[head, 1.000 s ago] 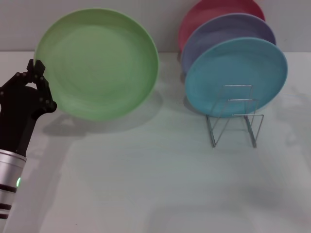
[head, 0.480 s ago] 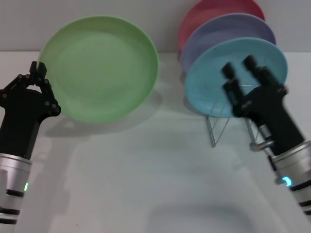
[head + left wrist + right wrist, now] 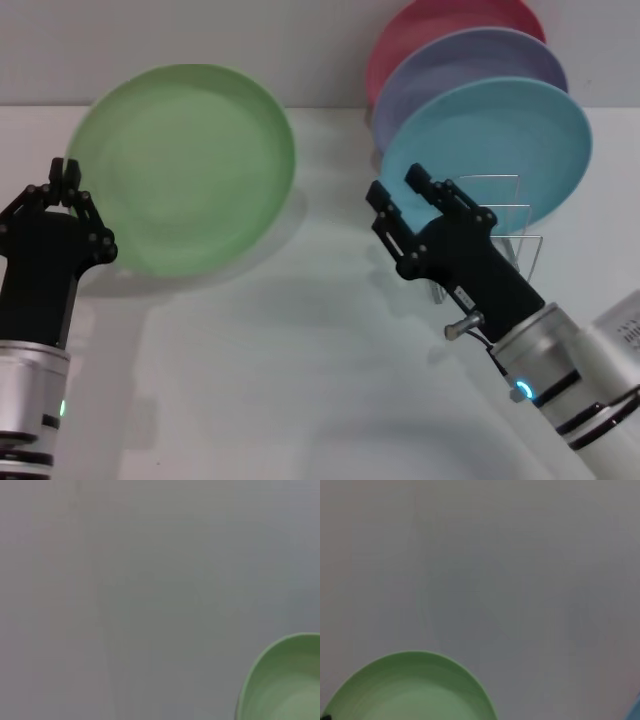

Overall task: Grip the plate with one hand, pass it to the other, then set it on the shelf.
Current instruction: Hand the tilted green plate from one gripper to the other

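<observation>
While the left gripper (image 3: pixel 68 172) pinches the light green plate (image 3: pixel 185 168) by its left rim, held up at far left, the right gripper (image 3: pixel 402 198) reaches toward it, fingers spread; handover and wire rack (image 3: pixel 487 240) placement remain.

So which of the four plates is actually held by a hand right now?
The light green plate: the left hand pinches its rim, clear of the rack. The turquoise, lavender and pink plates stand together on the wire shelf, untouched.
</observation>
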Tool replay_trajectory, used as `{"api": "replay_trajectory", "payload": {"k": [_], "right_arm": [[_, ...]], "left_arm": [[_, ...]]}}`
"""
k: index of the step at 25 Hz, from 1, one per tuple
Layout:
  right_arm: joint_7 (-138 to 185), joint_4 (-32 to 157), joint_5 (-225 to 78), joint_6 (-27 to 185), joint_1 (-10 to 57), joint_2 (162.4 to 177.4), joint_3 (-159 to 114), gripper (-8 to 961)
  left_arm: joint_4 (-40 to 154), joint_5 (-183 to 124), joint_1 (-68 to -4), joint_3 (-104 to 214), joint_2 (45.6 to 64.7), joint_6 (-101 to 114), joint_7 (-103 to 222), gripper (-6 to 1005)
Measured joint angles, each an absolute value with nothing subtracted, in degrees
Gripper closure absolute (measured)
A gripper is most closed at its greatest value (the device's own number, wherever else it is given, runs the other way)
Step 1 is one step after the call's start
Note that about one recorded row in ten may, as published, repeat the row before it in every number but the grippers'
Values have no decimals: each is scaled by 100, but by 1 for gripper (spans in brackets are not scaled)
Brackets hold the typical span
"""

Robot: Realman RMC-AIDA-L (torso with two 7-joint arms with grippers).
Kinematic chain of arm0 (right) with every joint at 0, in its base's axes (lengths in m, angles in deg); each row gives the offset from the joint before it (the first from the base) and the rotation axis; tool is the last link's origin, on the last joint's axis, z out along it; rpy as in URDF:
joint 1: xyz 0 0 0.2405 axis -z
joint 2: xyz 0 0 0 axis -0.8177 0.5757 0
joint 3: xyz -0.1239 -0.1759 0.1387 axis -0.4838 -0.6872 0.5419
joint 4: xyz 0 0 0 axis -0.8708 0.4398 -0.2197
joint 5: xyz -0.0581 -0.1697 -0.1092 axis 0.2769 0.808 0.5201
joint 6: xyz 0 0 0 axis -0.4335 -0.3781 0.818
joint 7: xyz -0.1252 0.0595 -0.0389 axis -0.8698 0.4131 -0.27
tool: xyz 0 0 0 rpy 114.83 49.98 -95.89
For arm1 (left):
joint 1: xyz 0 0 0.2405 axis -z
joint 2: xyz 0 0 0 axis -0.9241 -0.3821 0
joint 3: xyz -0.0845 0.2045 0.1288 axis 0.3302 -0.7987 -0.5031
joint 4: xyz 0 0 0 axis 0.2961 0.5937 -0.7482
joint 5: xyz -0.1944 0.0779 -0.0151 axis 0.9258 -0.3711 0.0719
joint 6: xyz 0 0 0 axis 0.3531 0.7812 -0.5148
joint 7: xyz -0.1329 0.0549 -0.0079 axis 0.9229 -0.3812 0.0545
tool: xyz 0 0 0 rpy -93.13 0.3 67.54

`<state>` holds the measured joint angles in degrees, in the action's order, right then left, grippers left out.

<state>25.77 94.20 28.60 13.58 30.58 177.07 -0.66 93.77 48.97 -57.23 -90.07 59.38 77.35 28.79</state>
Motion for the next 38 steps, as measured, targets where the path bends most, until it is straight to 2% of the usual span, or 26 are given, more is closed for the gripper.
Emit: {"api": "replay_trajectory", "payload": {"k": [21,38], "right_arm": [[2660,9336,2861,2788,2050,17671,-11,458],[2724,9278,2861,2978,1808,17663,145,461]], "left_arm": [[10605,6385,-5861,-10282,5938,8417,-36,923],[10759,6539,-5893,-10505,5938,8569,-157,917]]}}
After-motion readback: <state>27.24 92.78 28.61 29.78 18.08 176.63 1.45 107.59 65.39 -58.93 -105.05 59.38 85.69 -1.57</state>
